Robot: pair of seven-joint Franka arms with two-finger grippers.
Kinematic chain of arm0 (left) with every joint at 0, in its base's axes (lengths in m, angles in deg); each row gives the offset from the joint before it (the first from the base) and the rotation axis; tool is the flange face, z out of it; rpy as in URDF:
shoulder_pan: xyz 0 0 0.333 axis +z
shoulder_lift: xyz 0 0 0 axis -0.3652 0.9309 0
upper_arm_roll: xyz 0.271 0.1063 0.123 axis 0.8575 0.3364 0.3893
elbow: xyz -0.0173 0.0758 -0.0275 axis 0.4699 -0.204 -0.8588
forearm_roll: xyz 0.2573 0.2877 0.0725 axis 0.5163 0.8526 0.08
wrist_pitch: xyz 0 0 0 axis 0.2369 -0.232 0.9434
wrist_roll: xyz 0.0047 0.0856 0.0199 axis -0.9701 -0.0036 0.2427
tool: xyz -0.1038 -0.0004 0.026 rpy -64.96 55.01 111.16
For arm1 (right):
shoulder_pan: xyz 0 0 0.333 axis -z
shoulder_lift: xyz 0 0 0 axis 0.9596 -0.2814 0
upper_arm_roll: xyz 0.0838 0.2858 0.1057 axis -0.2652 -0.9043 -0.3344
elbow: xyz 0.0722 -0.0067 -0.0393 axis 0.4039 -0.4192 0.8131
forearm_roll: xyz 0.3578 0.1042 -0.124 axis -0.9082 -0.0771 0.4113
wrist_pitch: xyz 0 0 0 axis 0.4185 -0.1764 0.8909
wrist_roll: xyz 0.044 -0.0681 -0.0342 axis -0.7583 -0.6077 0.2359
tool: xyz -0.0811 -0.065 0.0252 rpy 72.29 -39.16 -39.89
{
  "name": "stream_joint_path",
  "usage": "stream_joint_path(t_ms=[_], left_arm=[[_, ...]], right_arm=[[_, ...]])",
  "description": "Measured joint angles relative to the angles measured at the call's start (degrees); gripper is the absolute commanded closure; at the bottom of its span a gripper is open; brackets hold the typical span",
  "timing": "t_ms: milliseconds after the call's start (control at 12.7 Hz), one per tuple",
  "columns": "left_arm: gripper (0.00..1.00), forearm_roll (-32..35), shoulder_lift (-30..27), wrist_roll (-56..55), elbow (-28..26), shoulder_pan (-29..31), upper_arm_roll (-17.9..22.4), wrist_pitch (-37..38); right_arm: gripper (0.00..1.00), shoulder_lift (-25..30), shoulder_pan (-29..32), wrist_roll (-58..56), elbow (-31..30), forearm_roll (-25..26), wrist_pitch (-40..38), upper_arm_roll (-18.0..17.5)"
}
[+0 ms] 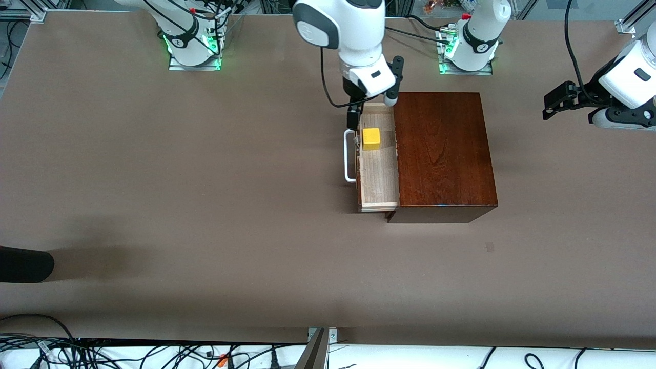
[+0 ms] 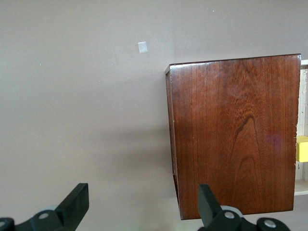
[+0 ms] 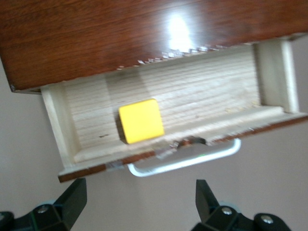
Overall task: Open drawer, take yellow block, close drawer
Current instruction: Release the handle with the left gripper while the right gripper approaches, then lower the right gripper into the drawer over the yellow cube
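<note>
The dark reddish-brown wooden box (image 1: 443,154) stands mid-table. Its drawer (image 1: 379,174) is pulled out toward the right arm's end and shows its pale interior and white bar handle (image 1: 348,159). The yellow block (image 1: 371,138) lies in the drawer, in the part farther from the front camera. My right gripper (image 1: 353,120) is open and empty, over the handle's farther end. In the right wrist view the block (image 3: 140,120), the handle (image 3: 192,156) and the open gripper (image 3: 139,202) show. My left gripper (image 1: 556,102) waits open in the air off the box, toward the left arm's end.
A small pale patch (image 1: 490,246) lies on the table nearer to the front camera than the box. A dark object (image 1: 25,264) juts in at the right arm's end. Cables run along the table's near edge. The left wrist view shows the box top (image 2: 236,130).
</note>
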State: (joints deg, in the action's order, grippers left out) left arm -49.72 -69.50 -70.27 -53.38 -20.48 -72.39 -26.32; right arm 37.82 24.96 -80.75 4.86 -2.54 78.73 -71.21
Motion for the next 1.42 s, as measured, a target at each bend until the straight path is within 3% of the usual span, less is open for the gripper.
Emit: stream_joint_path(t_ms=[708,1338,1417], left_arm=[[0.00,0.00,0.00,0.23,0.00,0.00,-0.13,-0.15],[0.00,0.00,0.00,0.23,0.00,0.04,-0.12,-0.14],[0.00,0.00,0.00,0.23,0.00,0.04,-0.12,-0.14]], right_arm=[[0.00,-11.28,-1.39,-2.49,7.38,4.28,5.84,0.21],[0.00,-13.63,-1.61,-5.71,7.91,5.30,7.03,0.43],[0.08,-13.85,-1.62,-5.72,7.91,5.32,7.03,0.44]])
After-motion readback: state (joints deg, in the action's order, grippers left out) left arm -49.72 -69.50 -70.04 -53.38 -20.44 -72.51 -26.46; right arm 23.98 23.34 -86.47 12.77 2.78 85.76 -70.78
